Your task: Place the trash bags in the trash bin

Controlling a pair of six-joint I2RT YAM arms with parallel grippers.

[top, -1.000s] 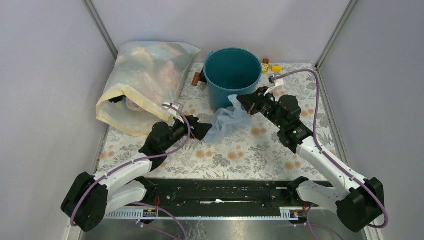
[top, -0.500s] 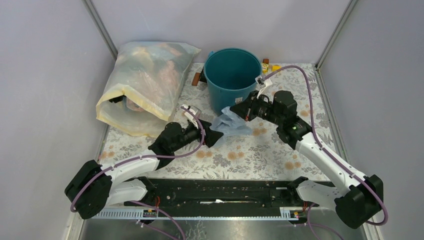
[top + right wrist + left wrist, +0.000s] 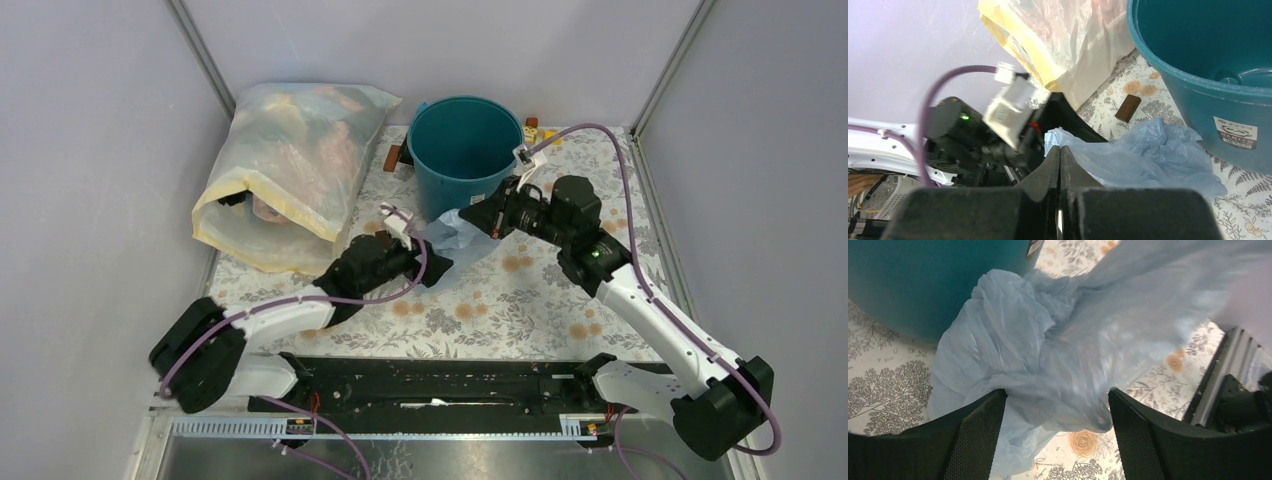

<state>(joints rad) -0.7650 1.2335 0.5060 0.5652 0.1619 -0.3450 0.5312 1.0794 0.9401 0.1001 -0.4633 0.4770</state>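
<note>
The left end effector [image 3: 1055, 392] is spread wide and low over the worktop [image 3: 500, 300]. Crumpled folds of the pale blue trash bag [image 3: 1023, 340] lie between its fingers, not yet clamped. The right end effector [image 3: 1060, 150] is pressed together, apparently pinching a thin edge of the bag, since the film runs taut up toward it in the left wrist view. The bag itself hangs from the right end effector over the worktop in front of the trash bin [image 3: 1193, 112], wholly outside it. The bin stands upright, and I see nothing inside it. The yellowish sack [image 3: 290, 160] lies off to the left, apart from the work. I judge the task to be at an early stage: the bag is gripped on one side only, and lifting it over the rim and dropping it in remain.
</note>
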